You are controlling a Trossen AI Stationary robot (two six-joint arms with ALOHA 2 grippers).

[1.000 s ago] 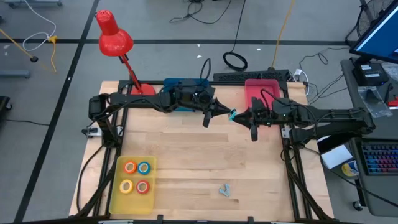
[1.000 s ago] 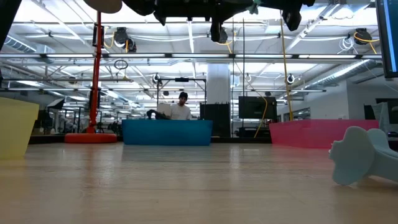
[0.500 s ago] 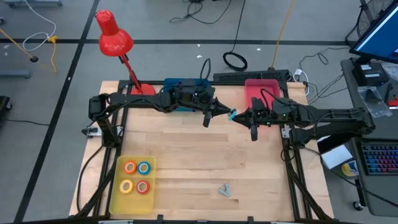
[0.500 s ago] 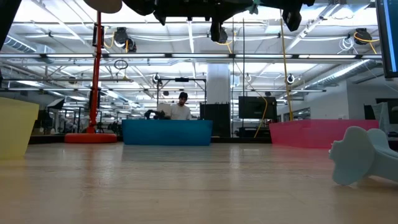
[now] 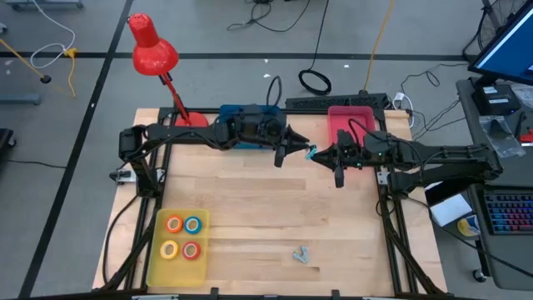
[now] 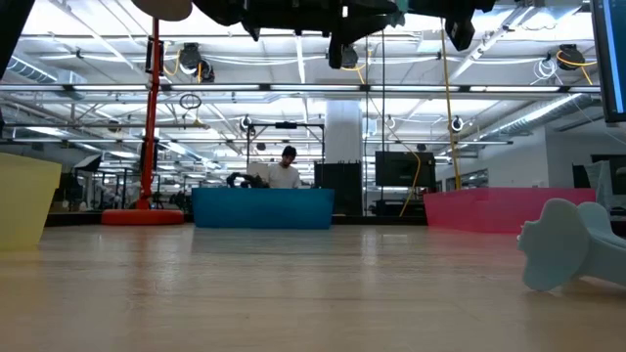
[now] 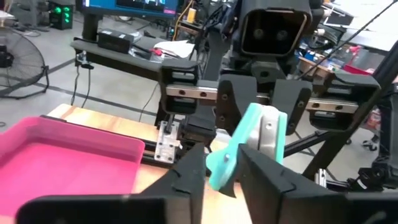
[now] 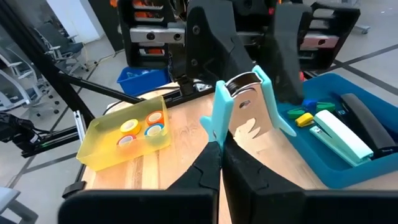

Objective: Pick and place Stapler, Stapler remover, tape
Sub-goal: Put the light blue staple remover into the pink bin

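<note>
Since a second ago, the left end effector has parted its fingers around the teal staple remover, which the right end effector holds clamped, fingers together, above the far middle of the tabletop. Tape rolls sit in the yellow tray, near left; the stapler lies in the blue bin.
</note>
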